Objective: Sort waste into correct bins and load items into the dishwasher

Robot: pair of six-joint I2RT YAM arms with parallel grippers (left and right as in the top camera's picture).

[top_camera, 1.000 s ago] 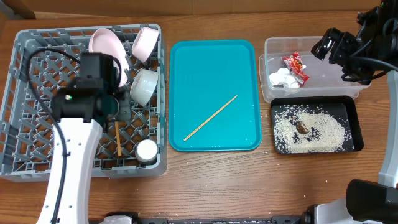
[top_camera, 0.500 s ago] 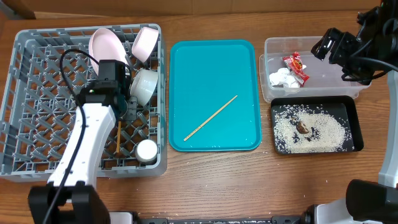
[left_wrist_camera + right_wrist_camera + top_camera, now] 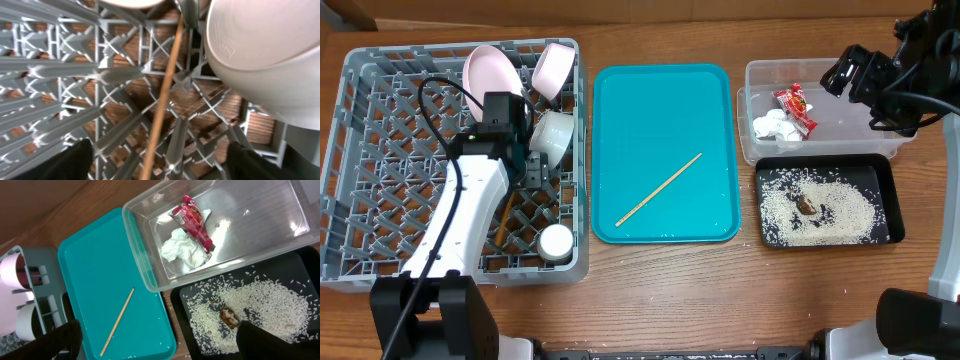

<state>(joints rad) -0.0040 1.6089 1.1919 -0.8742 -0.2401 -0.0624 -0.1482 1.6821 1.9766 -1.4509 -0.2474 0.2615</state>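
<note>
My left gripper hangs open over the grey dishwasher rack. A wooden chopstick lies on the rack's grid between the spread fingers, touching neither. The grey-white bowl sits just to the right. In the overhead view the rack also holds a pink plate, a pink bowl and a white cup. A second chopstick lies on the teal tray. My right gripper is open, above the clear tub, which holds the wrapper and tissue. Rice and a brown scrap lie in the black tray.
The teal tray lies between the rack and the two bins, with a few stray rice grains near its front edge. Bare wooden table runs along the front. The left arm's white link crosses the rack's front right part.
My left gripper has opened and let go of the chopstick, which now rests tilted in the rack. The left arm shifted a little toward the bowls. The right arm has not moved.
</note>
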